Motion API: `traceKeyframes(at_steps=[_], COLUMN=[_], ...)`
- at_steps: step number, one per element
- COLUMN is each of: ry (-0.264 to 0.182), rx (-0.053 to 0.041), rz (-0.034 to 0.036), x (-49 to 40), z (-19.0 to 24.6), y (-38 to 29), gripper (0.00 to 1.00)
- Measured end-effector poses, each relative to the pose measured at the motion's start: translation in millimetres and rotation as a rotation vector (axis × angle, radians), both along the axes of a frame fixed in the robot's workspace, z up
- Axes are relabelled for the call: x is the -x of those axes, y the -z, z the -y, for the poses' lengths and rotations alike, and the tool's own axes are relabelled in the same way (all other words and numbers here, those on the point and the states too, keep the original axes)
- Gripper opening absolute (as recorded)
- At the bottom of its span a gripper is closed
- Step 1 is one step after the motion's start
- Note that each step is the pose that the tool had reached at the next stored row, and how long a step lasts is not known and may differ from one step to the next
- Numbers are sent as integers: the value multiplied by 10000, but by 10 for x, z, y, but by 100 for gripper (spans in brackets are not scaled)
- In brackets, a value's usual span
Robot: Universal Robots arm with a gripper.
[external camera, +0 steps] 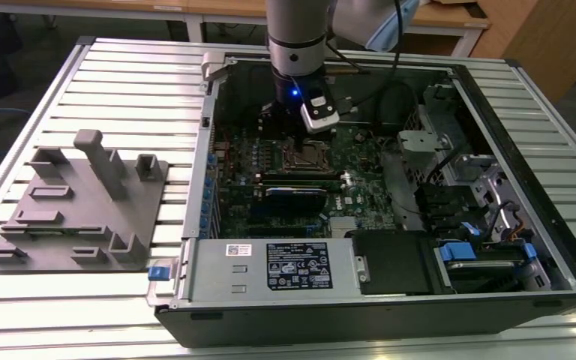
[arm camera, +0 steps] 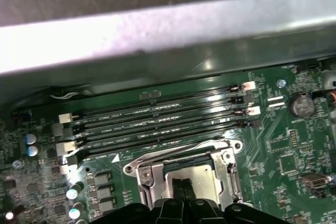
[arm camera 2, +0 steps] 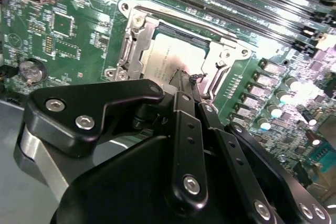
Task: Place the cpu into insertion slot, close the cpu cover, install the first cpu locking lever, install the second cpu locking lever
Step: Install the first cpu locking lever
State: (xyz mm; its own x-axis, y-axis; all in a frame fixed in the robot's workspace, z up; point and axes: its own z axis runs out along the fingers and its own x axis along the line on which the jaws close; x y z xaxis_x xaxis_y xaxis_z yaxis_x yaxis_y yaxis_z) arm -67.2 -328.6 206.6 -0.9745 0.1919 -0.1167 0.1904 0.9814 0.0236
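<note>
End effector is down inside the open PC case, right over the insertion slot on the green motherboard. In both wrist views the fingers are pressed together w/ nothing visible between them, tips at the cpu. The cpu sits flat in the slot; the cpu cover looks lowered around it, tho the fingers hide part. Memory slots run just beside the socket. A grey fixture lies on the counter, toward the exterior view's left.
</note>
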Motion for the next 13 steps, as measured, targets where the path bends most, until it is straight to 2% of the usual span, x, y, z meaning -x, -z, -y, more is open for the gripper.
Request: traceKeyframes(at_steps=[2,3,9,13], ry=[1,1,-4,-310], rx=[5,7,7,9], rz=[-199,-224,-237,-236], x=[-3,-2,-3,-16], z=[0,0,0,0], y=[2,1,1,3], gripper=[10,10,10,10])
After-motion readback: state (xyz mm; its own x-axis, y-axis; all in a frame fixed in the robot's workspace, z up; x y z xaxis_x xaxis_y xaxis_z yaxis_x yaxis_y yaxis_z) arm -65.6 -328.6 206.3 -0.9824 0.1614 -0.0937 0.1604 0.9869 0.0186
